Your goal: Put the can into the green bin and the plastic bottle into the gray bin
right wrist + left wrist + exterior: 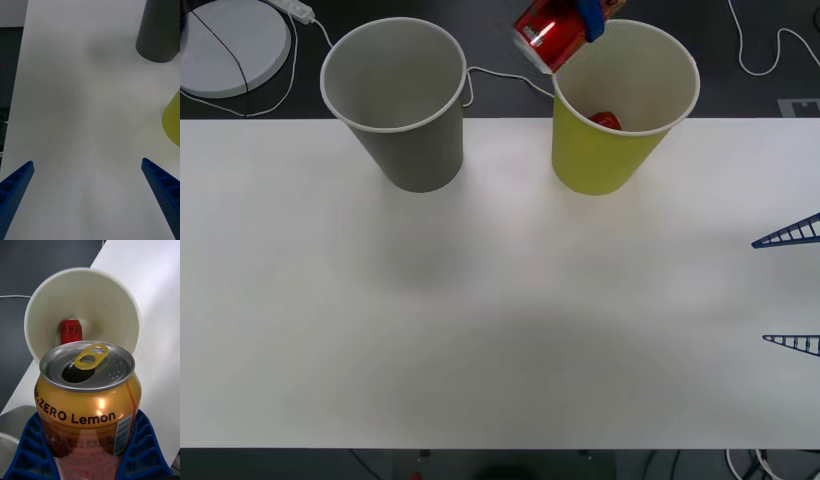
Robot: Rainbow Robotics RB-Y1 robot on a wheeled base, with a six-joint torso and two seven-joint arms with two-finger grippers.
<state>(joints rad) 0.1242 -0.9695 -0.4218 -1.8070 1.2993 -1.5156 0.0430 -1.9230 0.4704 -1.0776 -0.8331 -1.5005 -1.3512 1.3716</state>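
The can (pixel 551 38), red and gold with a silver top, hangs tilted over the back-left rim of the green bin (pixel 600 155), and my left gripper (pixel 577 25) is shut on it. From the left wrist, the can (pixel 88 397) sits between the blue fingers (pixel 144 446), with its opened top facing the bin's white inside (pixel 112 303). A red can (pixel 71 331) lies at the bottom of that bin. To the left stands the gray bin (pixel 415 140). My right gripper (pixel 792 288) waits open at the table's right edge. The plastic bottle is out of view.
Both bins stand at the back of the white table (pixel 500 320). Behind it lie a round white base (pixel 230 42) and white cables (pixel 502 76) on the dark floor. The right wrist view shows the right gripper (pixel 90 195), the gray bin (pixel 159 32) and the green bin (pixel 173 122).
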